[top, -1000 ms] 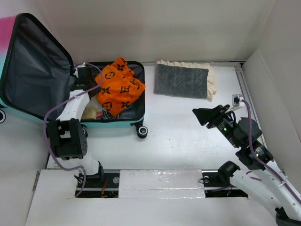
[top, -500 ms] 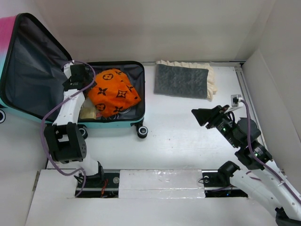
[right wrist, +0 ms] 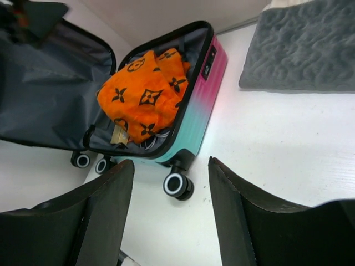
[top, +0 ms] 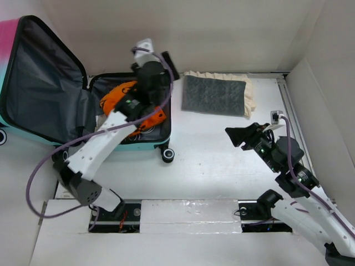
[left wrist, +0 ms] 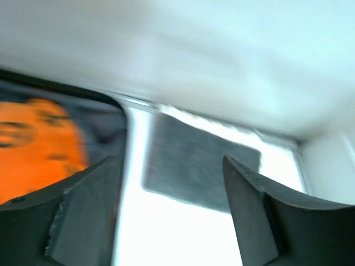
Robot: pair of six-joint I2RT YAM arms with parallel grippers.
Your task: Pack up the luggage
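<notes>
The luggage lies open at the left, its dark grey lid leaning back. An orange patterned cloth rests inside the base, and in the right wrist view it fills most of the shell. My left gripper hovers above the suitcase's far right corner, open and empty. In its own view the left gripper points at a grey towel. My right gripper stands open and empty over the table at the right, and its wrist view looks toward the suitcase wheel.
The grey towel lies on a cream cloth at the back of the table, right of the suitcase. White walls close in the back and right sides. A small white camera sits on my right wrist.
The left gripper opened and let the orange cloth settle into the suitcase, then swung up and right over its far corner. The right arm barely moved, its jaws a little wider.
</notes>
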